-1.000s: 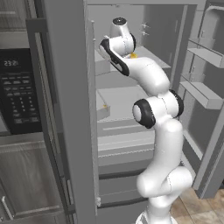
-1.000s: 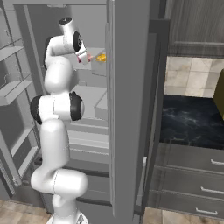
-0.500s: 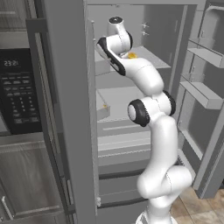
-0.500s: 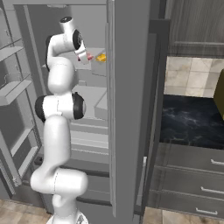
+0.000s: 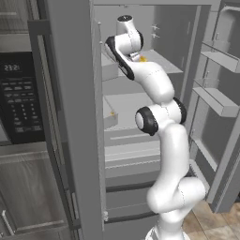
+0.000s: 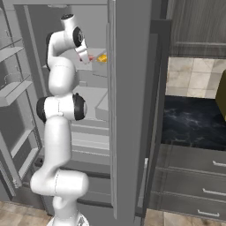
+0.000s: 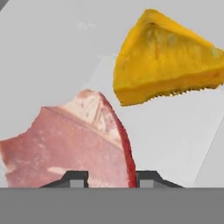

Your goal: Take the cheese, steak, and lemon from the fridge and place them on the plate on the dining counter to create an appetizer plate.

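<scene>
Where the fridge (image 5: pixel 140 108) stands open in the left base view, its left door edge makes a tall grey wall just beside the arm, and the right door with its bins hangs well out to the other side, leaving an open gap between them; the black microwave (image 5: pixel 21 101) sits left of that door edge. Up on the upper shelf (image 5: pixel 159 63), a sliver of the orange cheese (image 5: pixel 142 59) peeks past the wrist. Seen from the right base view, the door slab hides much of the interior, and the pincer (image 6: pixel 88 58) points toward the cheese (image 6: pixel 102 58) lying just beyond it on the same shelf, with a pink spot of steak (image 6: pixel 91 58) at its tips; the dining counter (image 6: pixel 192 123) lies well apart to the right. Looking along the hand, the steak (image 7: pixel 70 144) fills the lower left, its red edge rising between the two fingertips (image 7: pixel 74 178), which are closed on it, while the cheese (image 7: pixel 164 59) rests beyond, upper right, apart from the meat. Compared with a second ago, the arm has barely moved.
</scene>
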Robot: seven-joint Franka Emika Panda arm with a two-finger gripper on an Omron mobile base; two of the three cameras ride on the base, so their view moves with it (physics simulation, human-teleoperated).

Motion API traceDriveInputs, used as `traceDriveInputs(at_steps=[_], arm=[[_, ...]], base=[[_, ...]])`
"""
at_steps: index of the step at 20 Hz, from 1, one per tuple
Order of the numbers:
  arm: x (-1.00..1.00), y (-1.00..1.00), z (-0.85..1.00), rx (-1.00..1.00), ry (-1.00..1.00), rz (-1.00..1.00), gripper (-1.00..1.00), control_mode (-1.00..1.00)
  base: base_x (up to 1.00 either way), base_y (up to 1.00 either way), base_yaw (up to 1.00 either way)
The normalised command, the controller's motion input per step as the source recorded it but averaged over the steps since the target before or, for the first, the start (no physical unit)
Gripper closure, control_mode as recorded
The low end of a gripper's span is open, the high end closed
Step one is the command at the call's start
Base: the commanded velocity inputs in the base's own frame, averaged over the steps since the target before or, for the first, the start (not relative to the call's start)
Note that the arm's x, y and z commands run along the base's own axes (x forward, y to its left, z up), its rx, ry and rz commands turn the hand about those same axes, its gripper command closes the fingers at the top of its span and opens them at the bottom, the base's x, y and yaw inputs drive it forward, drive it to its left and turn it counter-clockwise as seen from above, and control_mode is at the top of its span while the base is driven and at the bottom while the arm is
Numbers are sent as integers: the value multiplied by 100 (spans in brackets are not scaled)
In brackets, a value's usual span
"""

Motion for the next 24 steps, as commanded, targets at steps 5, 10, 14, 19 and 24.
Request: traceDriveInputs(at_steps=[5,10,14,19,24], arm=[[-67,-44,-27,0,-3,-6,100,-100],[-94,-33,-28,0,-12,-4,100,-100],[-100,-3,-57,0,-34,0,100,-100],[-100,0,-75,0,-56,0,100,-100],[-100,-1,-51,1,-58,0,100,-100]], base=[[0,0,0],[0,0,0],[0,0,0],[0,0,0],[0,0,0]])
